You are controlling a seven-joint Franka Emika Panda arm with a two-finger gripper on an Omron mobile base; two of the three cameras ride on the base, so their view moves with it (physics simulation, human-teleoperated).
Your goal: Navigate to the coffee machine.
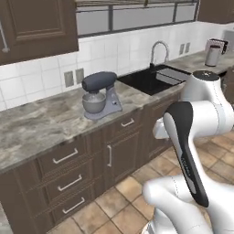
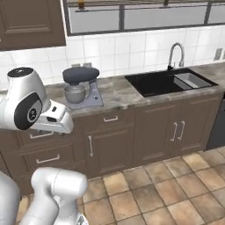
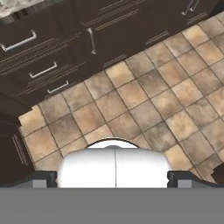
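step: base travel, coffee machine unsighted. stand mixer (image 1: 99, 95) centre frame. gripper state: cannot tell. next: likely drive on, searching.

Marble-patterned counter (image 1: 41, 123) runs along the tiled wall above dark cabinets. A grey stand mixer (image 1: 99, 95) stands on it (bowl under its head), left of the black sink (image 2: 169, 81). A toaster (image 1: 216, 46) and canister (image 1: 212, 55) sit beyond the sink.

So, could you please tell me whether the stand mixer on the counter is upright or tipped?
Upright: the stand mixer sits flat on its base on the counter, head level above its bowl.
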